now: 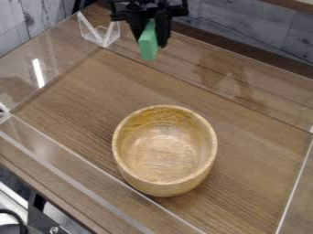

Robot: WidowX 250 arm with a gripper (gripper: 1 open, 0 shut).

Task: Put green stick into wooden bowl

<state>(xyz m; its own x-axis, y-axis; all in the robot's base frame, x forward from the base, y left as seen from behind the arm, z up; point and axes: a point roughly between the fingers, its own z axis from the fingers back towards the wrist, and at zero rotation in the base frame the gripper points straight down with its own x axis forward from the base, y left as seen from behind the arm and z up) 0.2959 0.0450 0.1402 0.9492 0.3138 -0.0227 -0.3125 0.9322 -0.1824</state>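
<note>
Tool clamps the green stick by its top, hanging it upright, high above the desk to clear the wooden bowl rim (bowl empty, nearer camera).

The end effector is matte black, with a wide crossbar and two slim dark fingers

The green stick, a small flat bright-green bar, hangs nearly upright in the air at the top of the view, well apart from the wooden bowl. The bowl, round, light tan, thick-walled and grained, sits upright and empty.
</note>
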